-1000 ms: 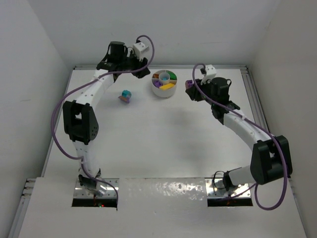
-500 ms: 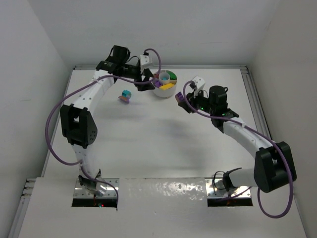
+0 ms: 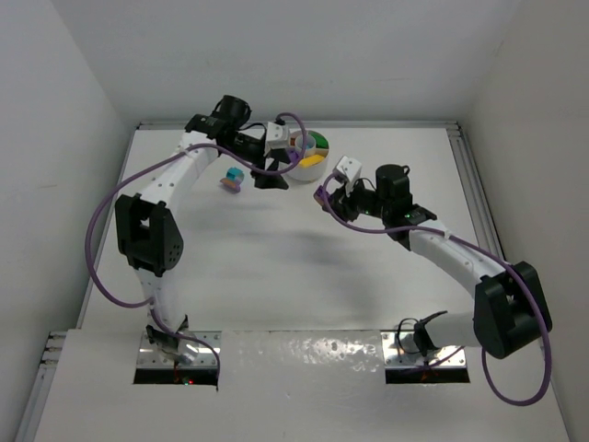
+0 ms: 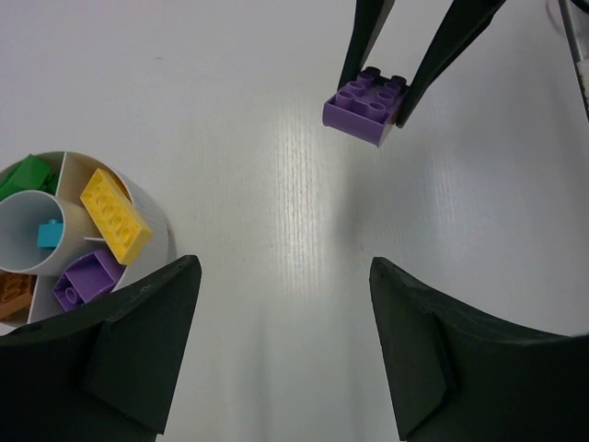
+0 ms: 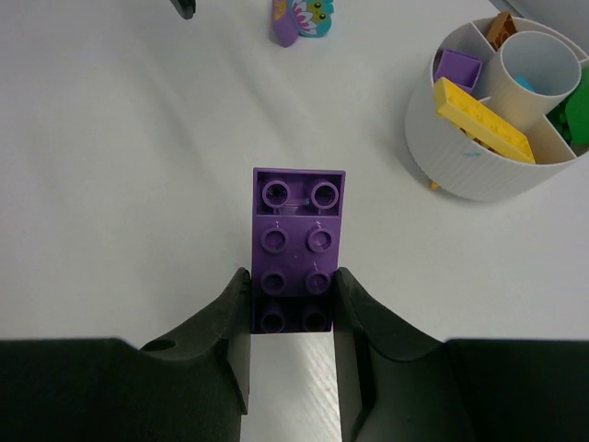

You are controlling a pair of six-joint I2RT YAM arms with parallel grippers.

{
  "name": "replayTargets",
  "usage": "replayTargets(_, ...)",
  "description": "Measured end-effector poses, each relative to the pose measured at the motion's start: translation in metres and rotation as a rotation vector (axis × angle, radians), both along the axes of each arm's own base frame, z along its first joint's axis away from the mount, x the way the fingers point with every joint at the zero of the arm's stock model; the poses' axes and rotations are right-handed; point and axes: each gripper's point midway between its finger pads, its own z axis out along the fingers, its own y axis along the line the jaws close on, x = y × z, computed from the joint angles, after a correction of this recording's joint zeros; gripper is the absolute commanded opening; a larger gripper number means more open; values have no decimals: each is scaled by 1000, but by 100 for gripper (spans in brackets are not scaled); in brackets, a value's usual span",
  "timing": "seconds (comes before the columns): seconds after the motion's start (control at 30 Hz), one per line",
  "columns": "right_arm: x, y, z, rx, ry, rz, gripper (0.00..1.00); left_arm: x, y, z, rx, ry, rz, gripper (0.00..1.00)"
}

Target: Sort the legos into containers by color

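The right claw [image 5: 293, 299] is pinching a purple brick [image 5: 297, 230] by its near end, with one finger on each long side. The brick sticks out flat in front of the claw, bumps up. It looks lifted off the table [image 5: 120, 184].

The white dish [image 5: 460, 175] is ahead and off to the left, near but not touching. One of its side parts already has a small purple piece [image 5: 457, 69] in it, next to a long yellow brick [image 5: 483, 115].

I think the step now is carrying the purple brick to the dish. Next, the claw should swing forward and left until the brick hangs over the purple part, then let go. That part is small and the brick is long, so the aim must be good.

The left claw [image 4: 283, 276] is wide and has nothing in it. It hangs over bare table just beside the dish and could get in the way.

The right arm reaches forward and leans left across the table. The left arm stretches far out and bends in toward the dish. Two loose pieces [image 3: 233, 178] wait on the table to the left.
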Motion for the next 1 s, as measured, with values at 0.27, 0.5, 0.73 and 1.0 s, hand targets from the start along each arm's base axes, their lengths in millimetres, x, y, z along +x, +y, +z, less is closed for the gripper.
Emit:
replayTargets(0.27, -3, 6, 5, -3, -20, 38, 0, 14, -6, 10, -35, -8, 48, 65)
replayTargets(0.5, -1, 17, 21, -10, -87, 91, 0, 1, -6, 4, -9, -35, -20, 66)
replayTargets(0.73, 6, 28, 16, -37, -95, 134, 0, -29, -20, -12, 18, -44, -165, 65)
replayTargets(1.0, 14, 36, 9, -54, -92, 161, 0, -37, -31, -11, -6, -38, -201, 64)
